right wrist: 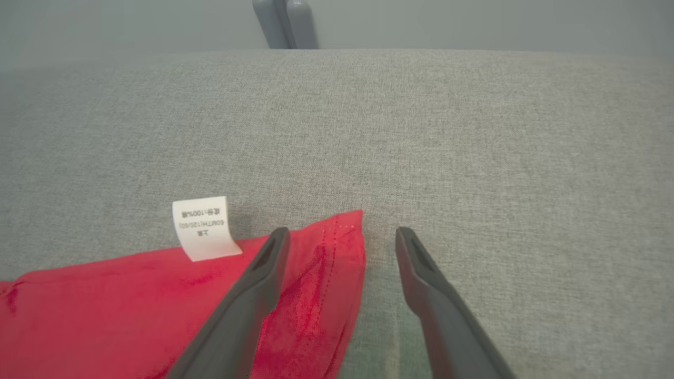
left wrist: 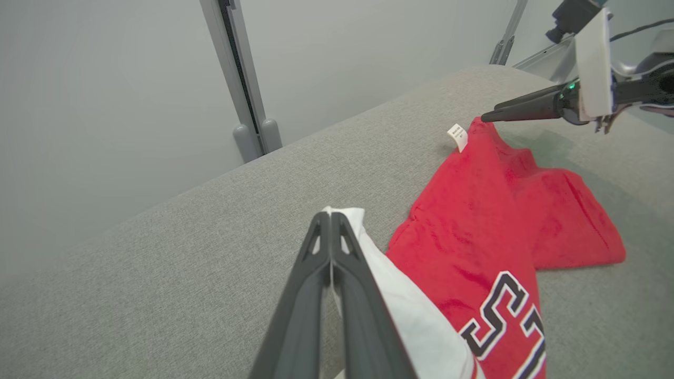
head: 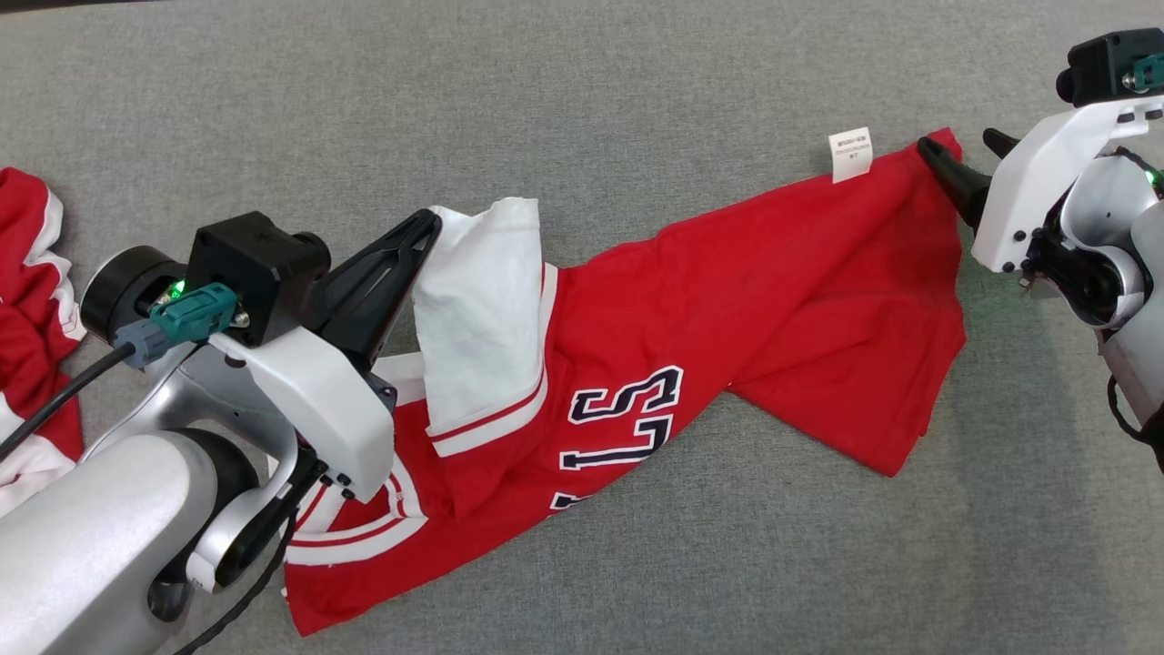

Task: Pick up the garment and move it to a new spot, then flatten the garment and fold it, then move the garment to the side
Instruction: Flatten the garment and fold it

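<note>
The garment [head: 773, 291] is a red jersey with dark lettering and white trim, stretched out across the grey cloth surface [head: 582, 91]. My left gripper [head: 427, 223] is shut on its white sleeve [head: 477, 300], which is held up off the surface; in the left wrist view the shut fingertips [left wrist: 329, 216] pinch the white cloth [left wrist: 410, 310]. My right gripper [head: 957, 141] stands open at the far right corner of the hem, beside the white care label [head: 850, 153]. In the right wrist view the red corner [right wrist: 337, 237] lies between the open fingers [right wrist: 263, 273], with nothing gripped.
Another red and white garment [head: 27, 309] lies bunched at the left edge. A grey post [left wrist: 247, 105] rises behind the surface's far edge. Bare grey surface lies beyond and in front of the jersey.
</note>
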Available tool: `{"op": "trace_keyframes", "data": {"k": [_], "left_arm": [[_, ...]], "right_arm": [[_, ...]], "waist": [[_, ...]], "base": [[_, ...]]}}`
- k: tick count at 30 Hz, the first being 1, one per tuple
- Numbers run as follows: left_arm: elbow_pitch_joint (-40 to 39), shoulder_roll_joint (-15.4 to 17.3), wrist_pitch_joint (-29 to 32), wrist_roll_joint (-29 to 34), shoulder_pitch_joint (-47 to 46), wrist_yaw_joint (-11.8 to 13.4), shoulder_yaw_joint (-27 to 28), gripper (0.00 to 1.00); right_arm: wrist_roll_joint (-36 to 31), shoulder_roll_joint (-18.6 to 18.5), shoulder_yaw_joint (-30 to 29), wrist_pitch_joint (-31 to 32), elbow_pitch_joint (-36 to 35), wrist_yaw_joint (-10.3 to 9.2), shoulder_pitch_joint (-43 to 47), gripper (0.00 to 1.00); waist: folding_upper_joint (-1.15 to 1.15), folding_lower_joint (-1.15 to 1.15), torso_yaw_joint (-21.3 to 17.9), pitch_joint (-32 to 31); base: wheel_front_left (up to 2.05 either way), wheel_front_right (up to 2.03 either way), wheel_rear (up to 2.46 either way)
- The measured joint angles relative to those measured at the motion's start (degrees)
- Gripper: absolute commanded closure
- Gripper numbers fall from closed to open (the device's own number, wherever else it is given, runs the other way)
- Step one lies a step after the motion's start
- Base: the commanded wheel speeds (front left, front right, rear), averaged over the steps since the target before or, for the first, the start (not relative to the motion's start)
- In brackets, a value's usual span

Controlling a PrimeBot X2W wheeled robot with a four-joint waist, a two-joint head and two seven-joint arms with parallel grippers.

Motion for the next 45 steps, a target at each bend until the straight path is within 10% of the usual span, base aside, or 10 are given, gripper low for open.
{"op": "trace_keyframes", "data": {"k": [5, 9, 10, 19, 32, 39, 45], "left_arm": [[-0.1, -0.3, 0.3, 0.4, -0.1, 0.0, -0.5, 1.00], [0.0, -0.8, 0.4, 0.5, -0.2, -0.1, -1.0, 1.00], [0.1, -0.8, 0.4, 0.5, -0.2, -0.1, -1.0, 1.00], [1.4, -0.3, -2.5, 1.4, -1.4, -1.5, 0.1, 1.00], [10.0, 4.9, 0.4, 7.6, -24.3, -12.6, 5.2, 1.00], [25.7, 0.2, -3.9, 16.3, -41.8, -18.9, 5.0, 1.00], [42.1, -7.2, -16.0, 25.1, -57.8, -18.9, 5.3, 1.00]], "right_arm": [[-0.2, 0.7, 2.5, 0.4, 3.6, 0.00, -1.7, 0.02], [-0.2, 0.8, 5.1, -0.2, 5.0, 0.00, -2.2, 0.93], [-0.3, 0.7, 5.8, -0.8, 5.1, 0.00, -2.3, 1.00], [-1.0, -0.9, 9.6, -9.0, 4.8, 0.00, -5.1, 1.00], [2.7, -4.1, 10.2, -19.1, -0.2, 0.00, -16.3, 1.00], [-0.5, -4.9, 11.0, -24.1, 1.6, 0.00, -26.9, 1.00], [-8.9, -3.1, 9.2, -33.6, 10.0, 0.00, -38.7, 1.00]], "waist": [[0.00, 0.00, 1.2, 0.5], [0.00, 0.00, 1.8, 0.7], [0.00, 0.00, 1.9, 0.6], [0.00, 0.00, 1.4, -0.1], [0.00, 0.00, -1.6, -0.2], [0.00, 0.00, -2.5, 2.6], [0.00, 0.00, -3.5, 6.4]], "base": [[0.00, 0.00, 0.00], [0.00, 0.00, 0.00], [0.00, 0.00, 0.00], [0.00, 0.00, 0.00], [0.00, 0.00, 0.00], [0.00, 0.00, 0.00], [0.00, 0.00, 0.00]]}}
